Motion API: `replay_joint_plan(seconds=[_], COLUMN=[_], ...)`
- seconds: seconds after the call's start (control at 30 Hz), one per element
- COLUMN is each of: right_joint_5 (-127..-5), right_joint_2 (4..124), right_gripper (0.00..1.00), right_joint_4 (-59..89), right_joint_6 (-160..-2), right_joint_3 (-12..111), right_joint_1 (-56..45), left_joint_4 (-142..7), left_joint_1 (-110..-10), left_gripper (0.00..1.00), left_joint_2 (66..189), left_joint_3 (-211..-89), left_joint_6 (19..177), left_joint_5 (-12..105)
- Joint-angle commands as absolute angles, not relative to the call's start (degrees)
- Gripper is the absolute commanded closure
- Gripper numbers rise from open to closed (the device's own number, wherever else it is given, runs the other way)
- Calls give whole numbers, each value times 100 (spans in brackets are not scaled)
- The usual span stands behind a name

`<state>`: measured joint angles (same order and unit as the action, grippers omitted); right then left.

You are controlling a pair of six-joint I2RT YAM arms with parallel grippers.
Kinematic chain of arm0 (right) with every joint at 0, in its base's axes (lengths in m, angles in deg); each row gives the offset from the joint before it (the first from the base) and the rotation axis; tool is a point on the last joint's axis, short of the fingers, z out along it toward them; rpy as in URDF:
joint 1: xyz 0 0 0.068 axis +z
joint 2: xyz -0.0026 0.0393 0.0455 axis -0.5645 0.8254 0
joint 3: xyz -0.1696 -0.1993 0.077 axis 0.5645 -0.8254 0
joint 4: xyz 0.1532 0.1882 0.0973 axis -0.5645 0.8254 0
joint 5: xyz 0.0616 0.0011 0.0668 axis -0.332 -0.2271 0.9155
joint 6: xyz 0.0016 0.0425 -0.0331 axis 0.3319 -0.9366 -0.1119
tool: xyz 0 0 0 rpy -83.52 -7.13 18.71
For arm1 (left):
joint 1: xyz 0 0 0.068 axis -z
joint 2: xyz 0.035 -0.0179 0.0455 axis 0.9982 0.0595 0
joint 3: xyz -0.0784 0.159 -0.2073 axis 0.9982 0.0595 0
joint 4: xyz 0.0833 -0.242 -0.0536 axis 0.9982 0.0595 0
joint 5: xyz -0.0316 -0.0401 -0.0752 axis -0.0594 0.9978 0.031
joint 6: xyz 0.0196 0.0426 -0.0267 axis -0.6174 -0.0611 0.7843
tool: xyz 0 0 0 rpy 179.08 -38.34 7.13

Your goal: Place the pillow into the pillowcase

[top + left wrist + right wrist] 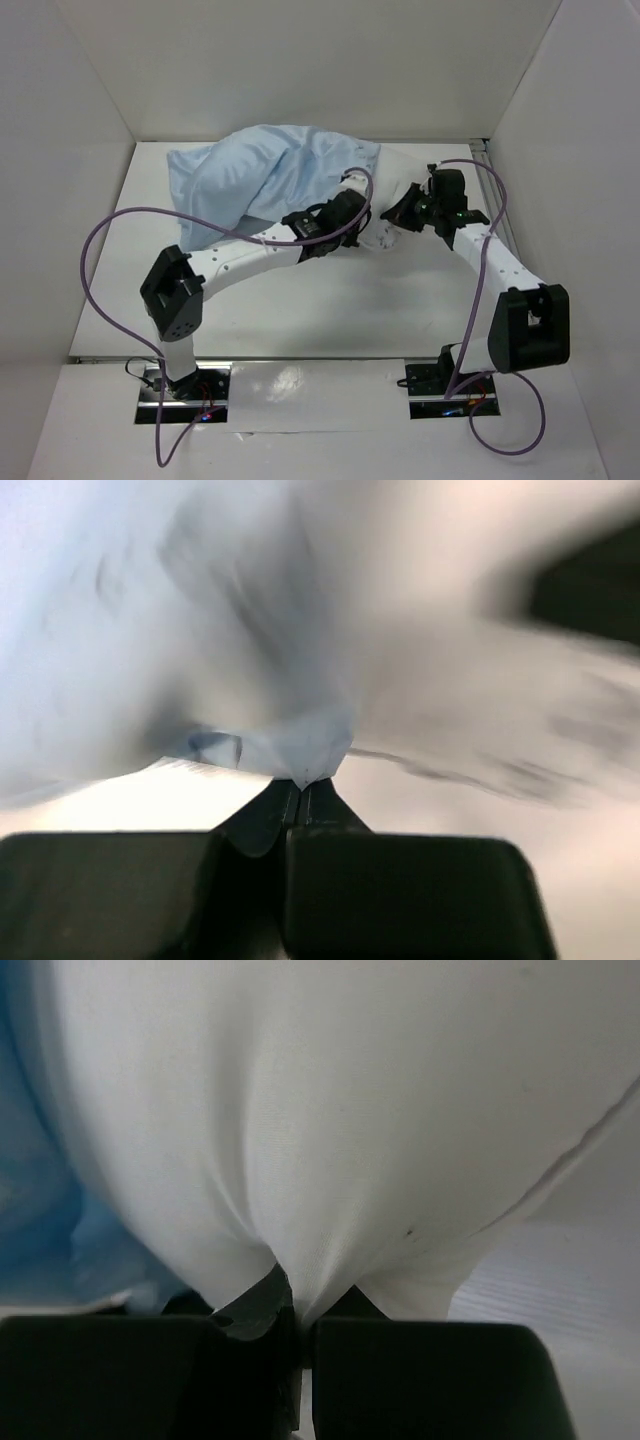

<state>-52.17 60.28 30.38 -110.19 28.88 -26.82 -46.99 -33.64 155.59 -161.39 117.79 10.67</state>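
Status: pillow is mostly sheathed in pillowcase, at the back of the table; only its right end is seen uncovered. A thin pinch of the blue fabric is clamped in left gripper. A fold of white pillow cloth is clamped in right gripper. Risks: the blue pinch is small, so slip is likely if hauled hard. Pillow could be dragged back out if both are pulled one way. Grippers are set near each other, so a clash is possible. Back wall is just behind; open room is found toward the near edge.
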Motion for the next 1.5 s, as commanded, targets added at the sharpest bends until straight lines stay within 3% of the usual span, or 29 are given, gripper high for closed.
replay_joint_plan(seconds=[0.0, 0.27, 0.5, 0.67, 0.8, 1.0, 1.17, 1.2, 1.27, 1.3, 1.33, 1.37, 1.43, 1.47], right_joint_5=[-4783, -4397, -3704, -3833, -4342, -3598, -3640, -3710, -3921, -3991, -3992, -4070, -4150, -4376], right_joint_2=[6355, 6742, 5672, 4846, 4379, 4535, 5045, 5150, 5501, 5642, 5818, 6228, 6714, 7142], right_gripper=[100, 100, 100, 100, 100, 100, 100, 100, 100, 100, 89, 71, 33, 28], right_joint_4=[1910, 2339, 2841, 4267, 5902, 7481, 6361, 6052, 4940, 4515, 4093, 3697, 3062, 3060], right_joint_6=[-11313, -10866, -10962, -10814, -10252, -9707, -10160, -10337, -10706, -11143, -11356, -11541, -11780, -11780], right_joint_3=[3142, 3756, 3951, 4266, 4530, 4470, 3846, 3767, 3503, 3389, 3301, 3222, 3308, 3666], right_joint_1=[-2690, -2848, -2962, -2962, -2962, -2962, -2962, -2962, -3085, -3146, -3216, -3278, -3472, -3472], left_joint_4=[-4853, -4133, -3307, -2463, -2435, -2699, -2245, -2173, -2172, -2259, -2260, -2260, -2260, -2260], left_joint_1=[-2929, -3402, -4044, -4868, -5713, -6145, -6268, -6268, -6199, -6146, -6076, -5962, -5909, -5908], left_gripper=[100, 100, 100, 100, 100, 100, 100, 95, 69, 37, 22, 12, 0, 0], left_joint_2=[15090, 15038, 14379, 14307, 14324, 15404, 17680, 17804, 17632, 17465, 17280, 17104, 16586, 16436], left_joint_3=[-17557, -19719, -20547, -21707, -21622, -21041, -22067, -22182, -21965, -21833, -21632, -21569, -21412, -21349], left_joint_6=[11577, 11384, 11551, 11928, 12595, 12650, 12158, 11896, 11666, 11413, 11271, 11139, 10875, 10822], left_joint_5=[3511, 5306, 5624, 6008, 6807, 6960, 6584, 6652, 6609, 6486, 6337, 6179, 5748, 5660])
